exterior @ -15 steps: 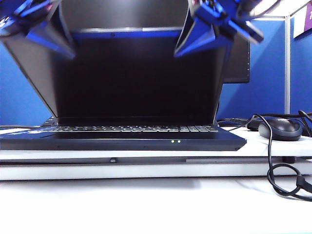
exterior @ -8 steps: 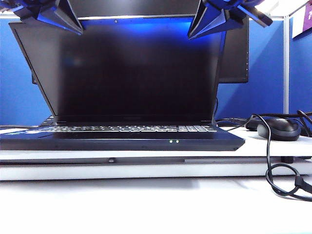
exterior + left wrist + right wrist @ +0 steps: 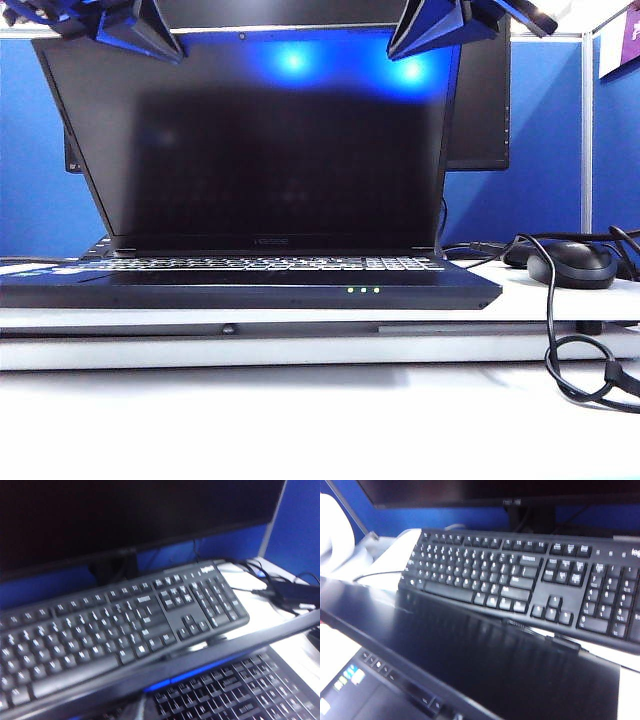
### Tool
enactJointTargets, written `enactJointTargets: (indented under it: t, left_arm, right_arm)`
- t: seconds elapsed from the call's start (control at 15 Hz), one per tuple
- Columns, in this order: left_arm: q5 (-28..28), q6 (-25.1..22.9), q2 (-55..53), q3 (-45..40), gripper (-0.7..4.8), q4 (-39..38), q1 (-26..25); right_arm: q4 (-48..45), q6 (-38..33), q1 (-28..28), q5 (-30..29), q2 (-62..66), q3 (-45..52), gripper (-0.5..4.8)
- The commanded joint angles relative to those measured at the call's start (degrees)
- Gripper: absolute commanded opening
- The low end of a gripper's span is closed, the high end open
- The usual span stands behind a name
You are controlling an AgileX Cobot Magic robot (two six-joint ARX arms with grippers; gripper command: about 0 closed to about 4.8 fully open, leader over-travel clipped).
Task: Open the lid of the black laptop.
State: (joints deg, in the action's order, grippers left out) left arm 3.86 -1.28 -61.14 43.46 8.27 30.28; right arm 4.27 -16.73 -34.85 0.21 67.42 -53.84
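The black laptop (image 3: 250, 285) stands on a white table with its lid (image 3: 270, 140) raised close to upright, the dark screen facing me. My left gripper (image 3: 130, 28) is at the lid's top left corner and my right gripper (image 3: 432, 25) at its top right; only their blue-black tips show. The left wrist view shows the lid's top edge (image 3: 175, 666) crossing above the laptop's keys (image 3: 240, 690). In the right wrist view the lid's dark outer face (image 3: 470, 650) fills the foreground. Neither wrist view shows fingers clearly.
Behind the laptop lie a separate black keyboard (image 3: 125, 625) and a bigger monitor (image 3: 485, 110). A black mouse (image 3: 573, 265) with a looping cable (image 3: 570, 350) sits to the right. Blue partition walls (image 3: 545, 140) close the back.
The lid has swung up and back from leaning forward to nearly upright. Both grippers rose with its top edge. A third green dot now glows on the front edge.
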Motion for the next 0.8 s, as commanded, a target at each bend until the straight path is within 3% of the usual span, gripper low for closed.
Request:
enactJointTargets:
  t: [0.07, 0.33, 0.53, 0.67, 0.8]
  left_arm:
    - [1.51, -1.38, 0.2, 0.76, -0.04, 5.42, -0.17]
    - [1.49, -1.77, -1.22, 0.85, -0.04, 9.84, -0.44]
    - [1.29, -1.7, -3.54, 3.89, -0.04, 5.79, -1.92]
    - [1.18, -2.1, -3.19, 5.66, -0.04, 4.26, -1.95]
    - [-2.47, -2.34, -2.82, 8.31, -0.04, 4.09, -1.95]
  right_arm:
    - [-4.15, 0.33, 0.24, 1.14, -0.26, -2.82, -0.01]
    - [-4.39, 0.7, 0.79, 1.11, 0.57, -6.97, -0.01]
    - [-3.65, 0.72, 0.74, -0.07, 2.14, -9.18, -0.01]
    - [-3.89, 0.66, 0.57, -4.28, 2.01, -9.4, -0.01]
    - [-3.15, 0.7, 0.57, -4.57, 1.4, -9.38, -0.01]
